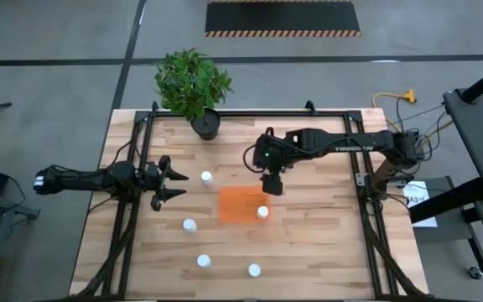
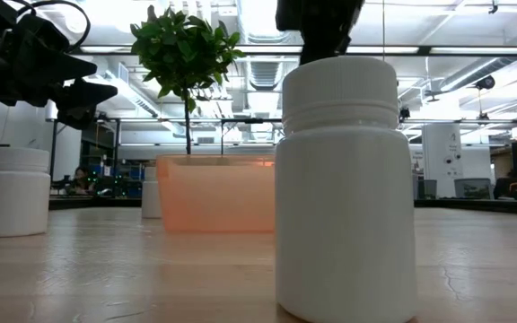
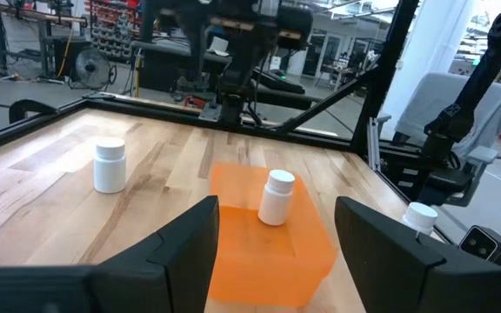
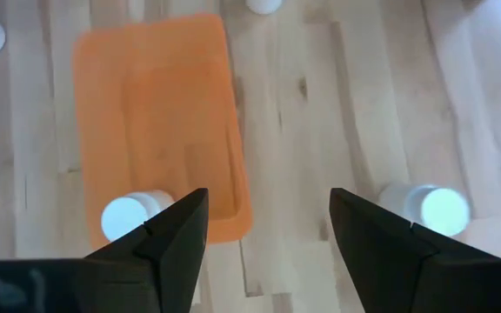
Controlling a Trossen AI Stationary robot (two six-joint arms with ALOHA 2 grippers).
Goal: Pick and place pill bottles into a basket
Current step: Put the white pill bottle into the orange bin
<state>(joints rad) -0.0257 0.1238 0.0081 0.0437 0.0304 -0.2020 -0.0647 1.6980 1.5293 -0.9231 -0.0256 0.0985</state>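
Right gripper [image 1: 272,185] hangs open and empty high above the table, off the edge of the basket [image 1: 240,204], one bottle [image 1: 262,212] standing inside it, left gripper [image 1: 171,183] open beside the basket.

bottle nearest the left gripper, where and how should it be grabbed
Grip the bottle across its round body, just below the cap. It stands upright on bare table, apart from the other bottles and the basket, so both sides look free. The left gripper is open and faces it, so a level approach from that side, one finger on each side, seems best.
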